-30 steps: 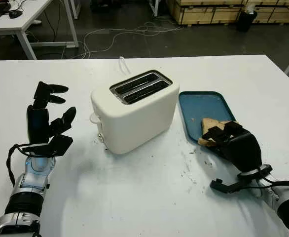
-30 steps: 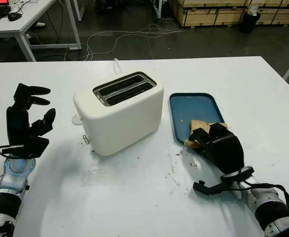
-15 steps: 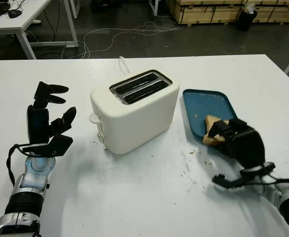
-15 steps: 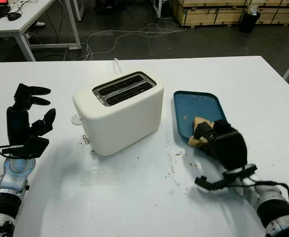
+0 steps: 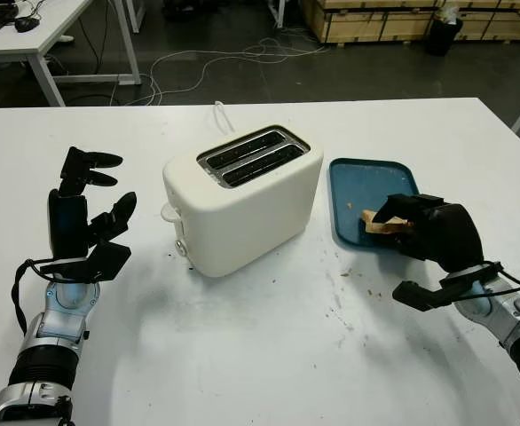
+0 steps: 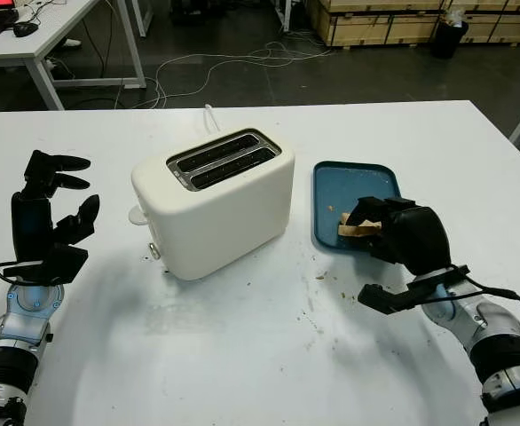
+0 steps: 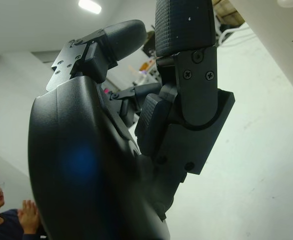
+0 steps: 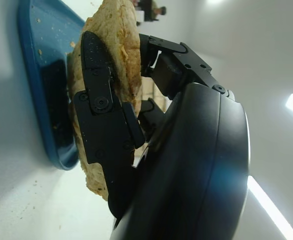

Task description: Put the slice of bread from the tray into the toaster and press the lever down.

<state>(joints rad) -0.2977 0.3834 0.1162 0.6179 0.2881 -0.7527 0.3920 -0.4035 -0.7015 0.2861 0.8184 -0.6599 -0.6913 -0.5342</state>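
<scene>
Bread in hand, toaster not yet loaded.

I have the right hand (image 5: 433, 232) with its fingers (image 8: 104, 125) clamped around the slice of bread (image 5: 377, 222), lifted just above the near end of the blue tray (image 5: 364, 183). The toaster (image 5: 242, 197) to its left has both slots empty and its lever (image 5: 168, 212) up. My left hand (image 5: 82, 213) waits open at the left of the desk (image 5: 269, 355). Insertion and the lever press remain.

Bread slice (image 5: 380, 222): tan, pinched in right hand (image 5: 429, 232), lifted over blue tray (image 5: 358, 182). White toaster (image 5: 242, 200): both slots empty.
</scene>
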